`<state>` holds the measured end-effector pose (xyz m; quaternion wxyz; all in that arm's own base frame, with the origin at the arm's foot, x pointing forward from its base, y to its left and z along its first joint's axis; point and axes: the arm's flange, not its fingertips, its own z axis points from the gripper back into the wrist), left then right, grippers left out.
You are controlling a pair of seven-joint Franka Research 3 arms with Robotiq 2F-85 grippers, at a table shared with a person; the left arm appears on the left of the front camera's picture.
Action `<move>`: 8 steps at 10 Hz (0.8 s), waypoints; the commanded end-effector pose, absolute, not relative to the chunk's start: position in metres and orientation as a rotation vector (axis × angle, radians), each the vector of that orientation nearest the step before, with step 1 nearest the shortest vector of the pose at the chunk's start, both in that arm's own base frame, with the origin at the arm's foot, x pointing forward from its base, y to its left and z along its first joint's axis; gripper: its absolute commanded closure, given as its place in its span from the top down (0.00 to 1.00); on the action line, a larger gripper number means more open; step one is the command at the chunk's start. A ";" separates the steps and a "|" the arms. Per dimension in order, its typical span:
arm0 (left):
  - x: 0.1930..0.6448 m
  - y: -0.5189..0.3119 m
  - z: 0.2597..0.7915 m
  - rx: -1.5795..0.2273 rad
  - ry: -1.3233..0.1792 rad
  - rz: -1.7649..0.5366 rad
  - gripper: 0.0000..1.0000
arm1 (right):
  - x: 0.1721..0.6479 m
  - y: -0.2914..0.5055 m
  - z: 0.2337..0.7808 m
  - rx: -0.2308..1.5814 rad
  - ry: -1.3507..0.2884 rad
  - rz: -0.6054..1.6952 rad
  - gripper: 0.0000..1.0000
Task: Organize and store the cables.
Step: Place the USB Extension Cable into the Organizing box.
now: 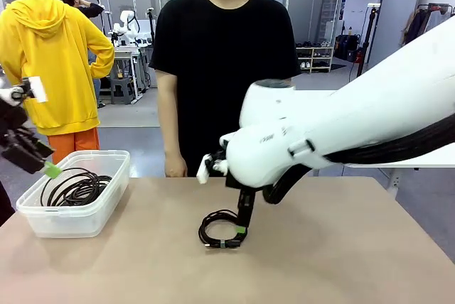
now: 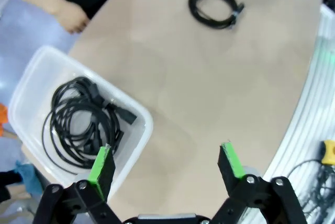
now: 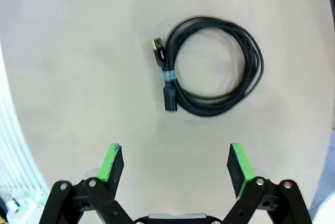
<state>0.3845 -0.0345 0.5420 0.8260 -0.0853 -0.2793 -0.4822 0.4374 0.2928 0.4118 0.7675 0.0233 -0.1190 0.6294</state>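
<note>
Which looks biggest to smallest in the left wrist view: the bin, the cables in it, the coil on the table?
1. Bin, largest.
2. Cables inside it.
3. Coil on the table, smallest; it lies farther from the camera, so its true size against the binned cables is unsure.

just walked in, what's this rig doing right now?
Cable tidy-up. A clear plastic bin at the robot's left already holds a bundle of cables. One coiled cable, bound with a grey tie, lies loose mid-table. The right gripper is open just above it, holding nothing. The left gripper is open and empty over the bin's edge. A person stands at the far side, hands off.
</note>
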 end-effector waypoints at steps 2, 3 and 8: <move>0.418 -0.082 0.549 -0.130 -0.458 -1.111 1.00 | 0.413 0.197 0.444 0.121 -0.418 1.291 1.00; 0.421 -0.103 0.545 -0.129 -0.450 -1.123 1.00 | 0.407 0.160 0.456 0.145 -0.475 1.245 1.00; 0.444 -0.241 0.499 -0.068 -0.373 -1.354 1.00 | 0.356 -0.001 0.473 0.253 -0.630 1.060 1.00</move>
